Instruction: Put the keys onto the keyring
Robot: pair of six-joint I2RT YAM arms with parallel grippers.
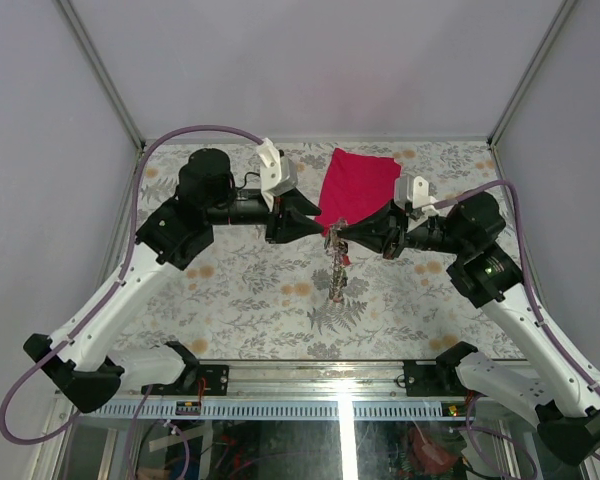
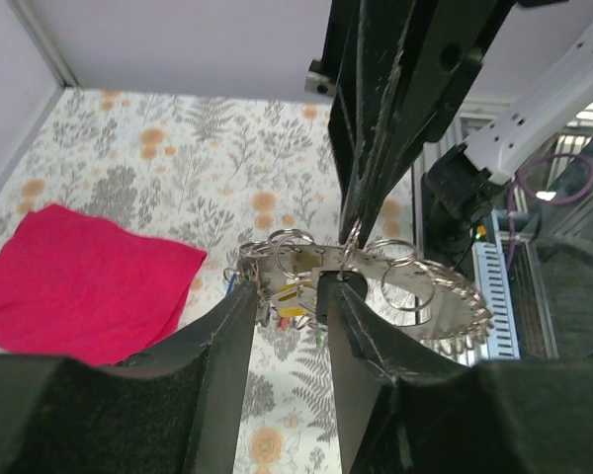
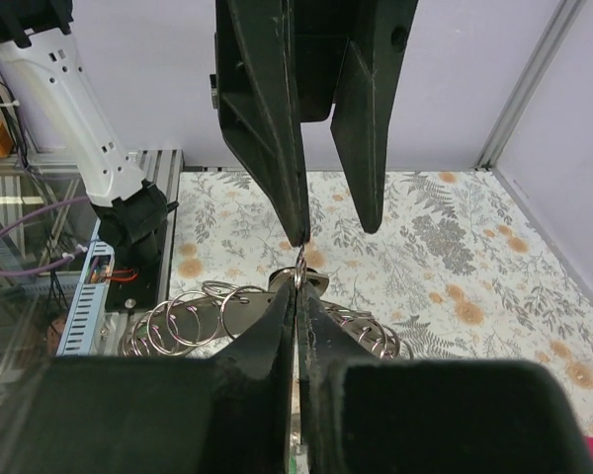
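Fingers (image 3: 277, 331) of right gripper (image 3: 297, 281) pressed together, pinching keyring (image 2: 371, 272) aloft just in front of red cloth (image 1: 360, 185); left gripper (image 2: 289, 291) fingers spread just short of its rim; keys (image 1: 336, 280) dangling below.

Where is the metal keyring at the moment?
Seen from above, the keyring hangs over the middle of the table, pinched by the right gripper, with the left gripper facing it and the red cloth just behind.

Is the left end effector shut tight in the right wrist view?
No, the left end effector shows a clear gap between its two fingers.
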